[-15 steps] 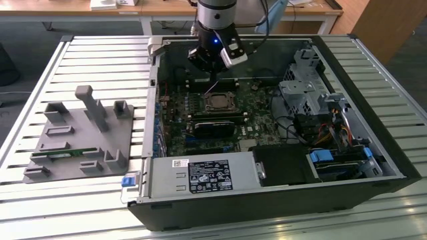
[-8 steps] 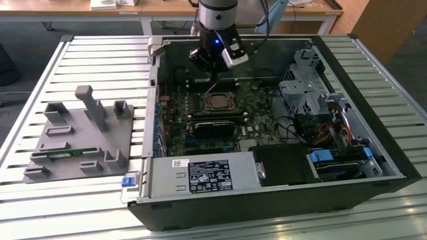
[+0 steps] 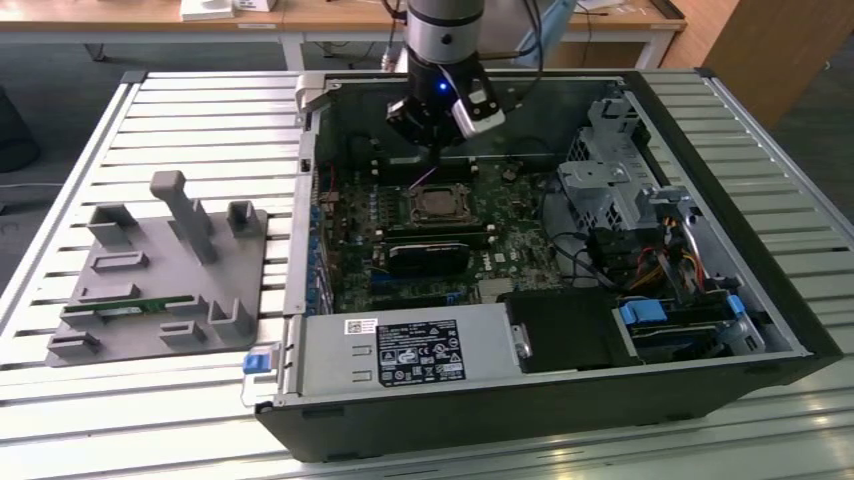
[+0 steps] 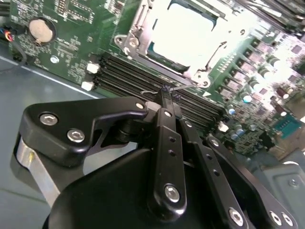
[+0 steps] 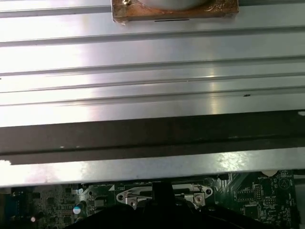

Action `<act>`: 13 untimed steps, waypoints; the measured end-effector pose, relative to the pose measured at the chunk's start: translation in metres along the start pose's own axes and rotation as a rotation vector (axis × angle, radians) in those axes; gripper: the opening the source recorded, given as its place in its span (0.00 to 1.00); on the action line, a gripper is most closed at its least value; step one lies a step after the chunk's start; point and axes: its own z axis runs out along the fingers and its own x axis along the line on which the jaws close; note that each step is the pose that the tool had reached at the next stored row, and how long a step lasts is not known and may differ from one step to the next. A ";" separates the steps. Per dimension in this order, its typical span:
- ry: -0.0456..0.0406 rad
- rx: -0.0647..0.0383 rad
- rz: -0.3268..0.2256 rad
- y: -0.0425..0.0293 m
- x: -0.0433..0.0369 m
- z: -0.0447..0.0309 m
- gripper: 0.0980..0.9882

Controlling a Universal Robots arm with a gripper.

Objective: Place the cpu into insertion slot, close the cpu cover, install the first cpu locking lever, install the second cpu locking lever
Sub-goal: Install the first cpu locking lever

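The exterior view looks steeply down on the open computer case (image 3: 534, 410), both wrist views close in, all sharing its socket (image 3: 437, 205) (image 4: 136, 45) (image 5: 128, 196).

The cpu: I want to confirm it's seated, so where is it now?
In the exterior view the cpu lies in the middle of the green board, framed by the cover, right beside the gripper.

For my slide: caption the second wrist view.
Gripper fingers shut on a locking lever beside the cpu under the closed cpu cover.

Slatted metal worktable (image 3: 107, 430); wooden desk (image 3: 347, 18) behind; wooden panel (image 3: 781, 50) at exterior view's right.
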 end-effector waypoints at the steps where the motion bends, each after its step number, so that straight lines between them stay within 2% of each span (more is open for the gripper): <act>1: 0.0002 0.000 0.000 0.0001 -0.0018 0.0006 0.01; 4: 0.0006 0.000 0.000 0.0002 -0.0059 0.0039 0.01; 13: 0.0030 0.001 0.000 -0.0002 -0.0155 0.0203 0.01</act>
